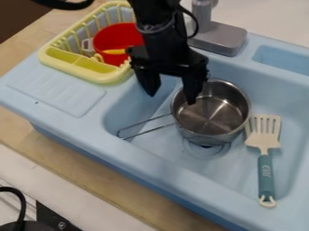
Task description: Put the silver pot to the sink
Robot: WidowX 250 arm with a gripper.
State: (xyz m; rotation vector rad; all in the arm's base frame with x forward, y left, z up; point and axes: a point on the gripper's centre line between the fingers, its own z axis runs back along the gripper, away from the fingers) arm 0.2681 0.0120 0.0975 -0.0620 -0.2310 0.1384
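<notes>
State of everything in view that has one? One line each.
Gripper: open, one fingertip over the pot's opening
Silver pot: upright in the sink, no lid, looks empty
Sink: holding pot and spatula
Spatula: lying in the sink
Red container: uncovered, in the dish rack
Dish rack: holding the red container

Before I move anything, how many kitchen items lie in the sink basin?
2: the silver pot, at the gripper, and the slotted spatula, to the pot's right in the picture. The gripper may hide more.
</notes>
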